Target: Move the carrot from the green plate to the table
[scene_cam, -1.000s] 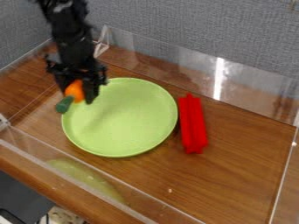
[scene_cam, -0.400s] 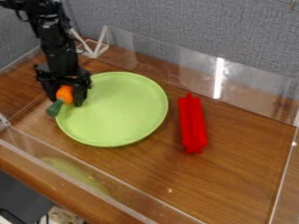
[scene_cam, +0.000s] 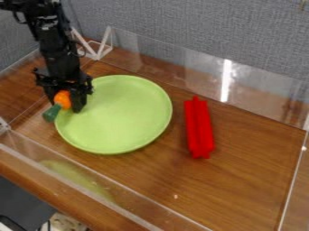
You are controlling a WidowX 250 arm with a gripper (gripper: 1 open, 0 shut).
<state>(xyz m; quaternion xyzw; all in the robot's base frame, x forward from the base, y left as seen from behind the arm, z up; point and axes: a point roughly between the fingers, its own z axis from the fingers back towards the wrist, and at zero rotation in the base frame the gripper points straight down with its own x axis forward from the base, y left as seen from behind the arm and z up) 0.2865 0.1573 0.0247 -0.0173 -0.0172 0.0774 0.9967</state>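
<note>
Pointing straight down, the gripper (scene_cam: 60,97) has its jaws clamped around the carrot (scene_cam: 60,100), orange body between the fingers, green stub poking out lower left. Right under it sits the left rim of the green plate (scene_cam: 121,126), meeting the table (scene_cam: 241,171). Well off to its right lies a bundle of red sticks (scene_cam: 198,126).

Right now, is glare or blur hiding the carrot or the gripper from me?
In the only camera view: soft and low in detail overall; the carrot shows as an orange blob with a green end between the dark gripper fingers at the green plate left rim; bright reflections sit on the clear walls, not there; whether the carrot touches the table is unclear.
</note>
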